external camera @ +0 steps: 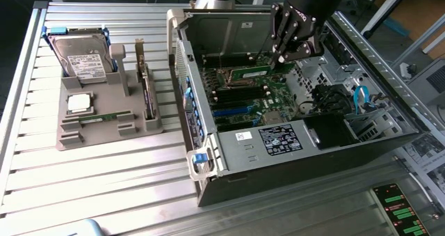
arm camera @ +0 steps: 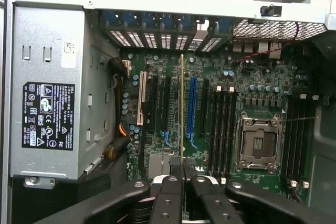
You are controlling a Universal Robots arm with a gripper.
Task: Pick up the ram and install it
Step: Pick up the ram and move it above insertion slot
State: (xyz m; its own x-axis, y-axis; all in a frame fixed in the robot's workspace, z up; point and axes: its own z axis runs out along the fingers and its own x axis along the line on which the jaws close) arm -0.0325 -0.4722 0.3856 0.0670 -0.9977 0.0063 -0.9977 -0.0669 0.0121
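The ram (external camera: 254,70), a narrow green stick, hangs inside the open computer case (external camera: 230,142) just above the motherboard (external camera: 257,90). My gripper (external camera: 282,59) is shut on its upper edge. In the wrist view the ram (arm camera: 182,108) shows edge-on as a thin yellow-green line running out from between the black fingers (arm camera: 170,187) of the gripper (arm camera: 182,179). It hovers over the board between the black expansion slots and the blue slot (arm camera: 191,106). The black memory slots (arm camera: 226,129) lie beside the empty processor socket (arm camera: 258,142).
A grey holder (external camera: 104,134) at the exterior view's left carries a hard drive (external camera: 80,59), a silver processor (external camera: 78,103), another green stick (external camera: 104,117) and an upright expansion card (external camera: 145,90). The power supply (arm camera: 50,93), cables (external camera: 358,98) and case walls crowd the board.
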